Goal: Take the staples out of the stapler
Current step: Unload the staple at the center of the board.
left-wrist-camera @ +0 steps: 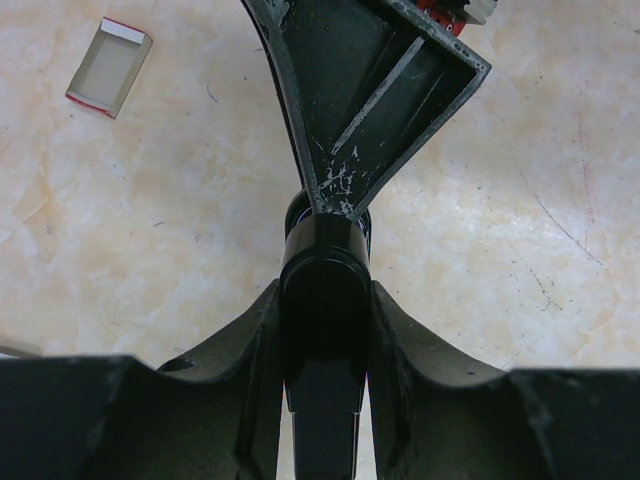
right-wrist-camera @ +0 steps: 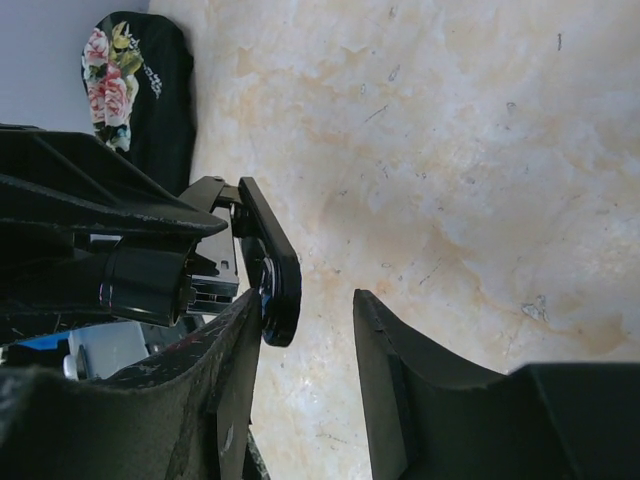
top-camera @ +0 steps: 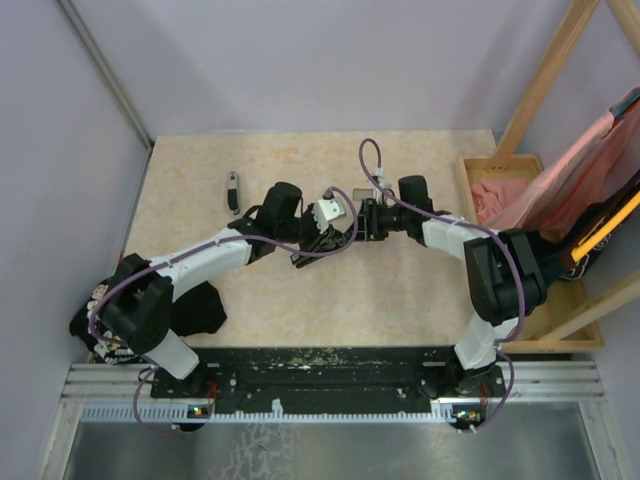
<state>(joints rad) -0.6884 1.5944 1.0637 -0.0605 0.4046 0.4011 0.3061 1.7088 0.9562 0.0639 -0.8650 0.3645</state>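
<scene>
notably | stapler: both wrists | box: left wrist | floral pouch: right wrist

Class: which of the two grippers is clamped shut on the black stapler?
The left gripper: its fingers squeeze the stapler from both sides; the right gripper has its fingers apart, bare table between.

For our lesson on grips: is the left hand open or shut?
The left hand is shut on the stapler: both fingers press its black body, no gap showing.
</scene>
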